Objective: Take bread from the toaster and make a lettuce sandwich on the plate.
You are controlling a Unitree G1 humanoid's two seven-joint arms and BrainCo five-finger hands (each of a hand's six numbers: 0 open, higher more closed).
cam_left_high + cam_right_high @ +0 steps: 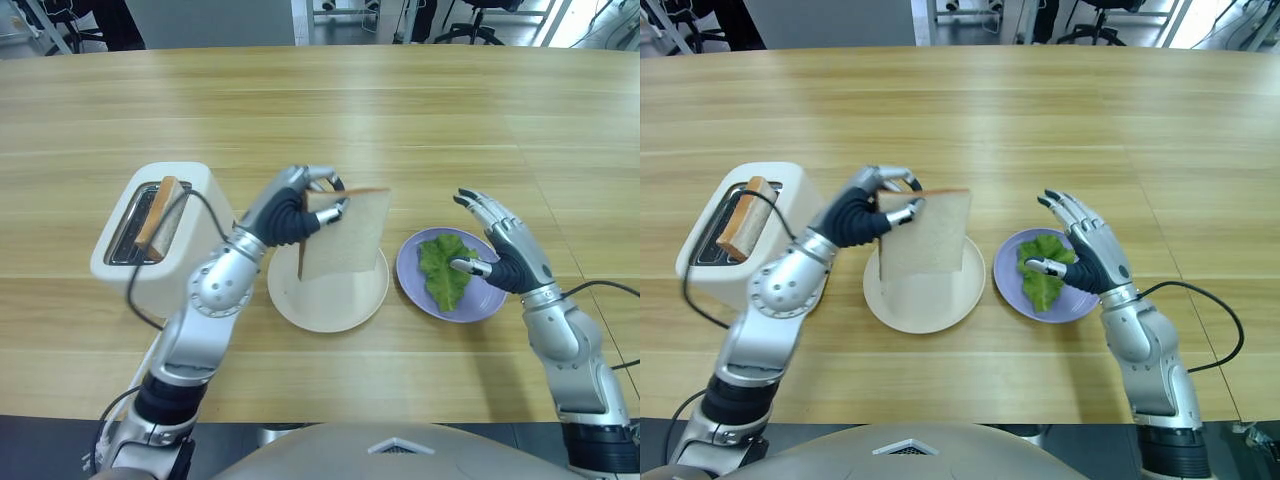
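Note:
My left hand (300, 208) is shut on a slice of bread (350, 238), holding it upright just over the cream plate (340, 302). A second slice (158, 214) stands in a slot of the cream toaster (150, 240) at the left. A lettuce leaf (445, 268) lies on the purple plate (495, 300) to the right of the cream one. My right hand (502, 246) hovers open at the purple plate's right rim, fingers spread, holding nothing.
The toaster's white cord (205, 215) runs past my left forearm and off the table's front. The wooden table (400, 120) stretches wide behind the plates. Chair legs and floor show beyond its far edge.

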